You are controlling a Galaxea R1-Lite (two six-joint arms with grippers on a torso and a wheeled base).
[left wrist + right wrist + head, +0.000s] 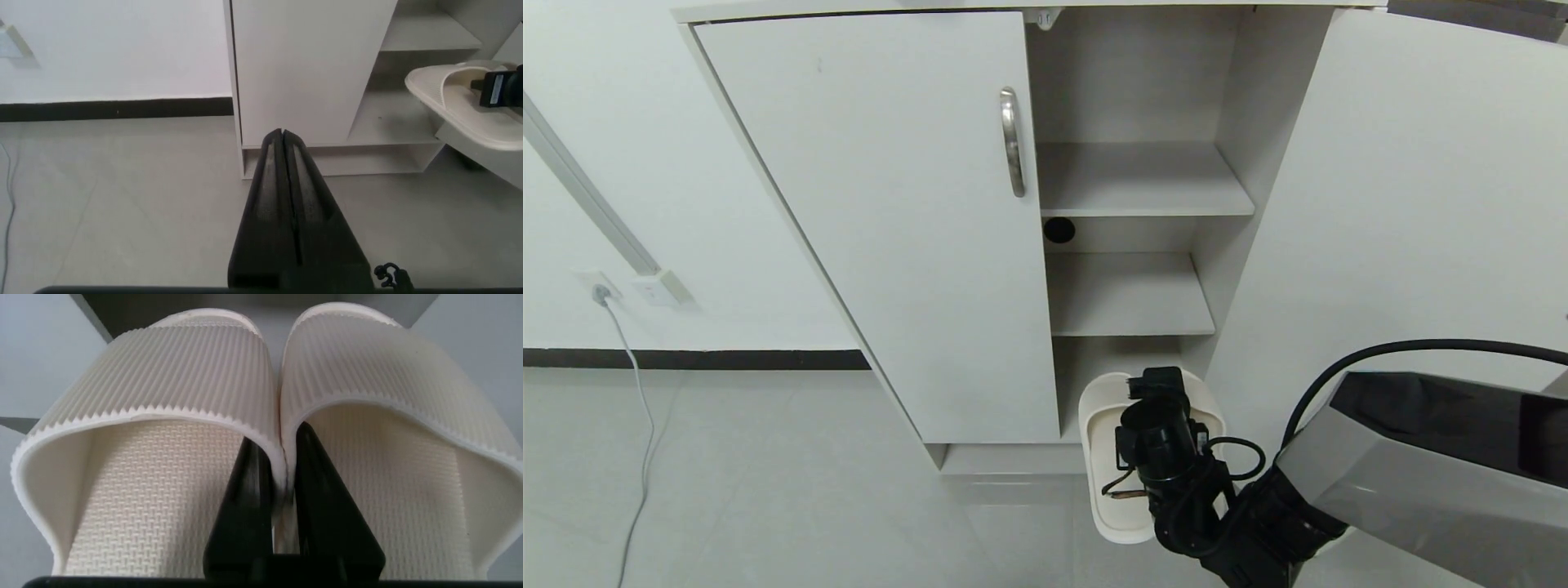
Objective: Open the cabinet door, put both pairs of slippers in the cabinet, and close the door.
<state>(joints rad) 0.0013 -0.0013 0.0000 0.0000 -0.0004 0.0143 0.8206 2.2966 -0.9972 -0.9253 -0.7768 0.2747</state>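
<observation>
Both slippers (1099, 445) lengthwise — toes toward cabinet (874, 220)

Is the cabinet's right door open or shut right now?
Open: the right door stands swung out, baring the shelves; the left door is shut.

slippers (188, 400) of ribbed matt rubbery foam, smooth matt cabinet door (882, 229), brushed metal handle (1011, 141), smooth floor tiles (768, 490)

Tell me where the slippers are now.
In the head view, the slippers are low right of centre, pinched by the right end effector at the bottom of the open cabinet.
</observation>
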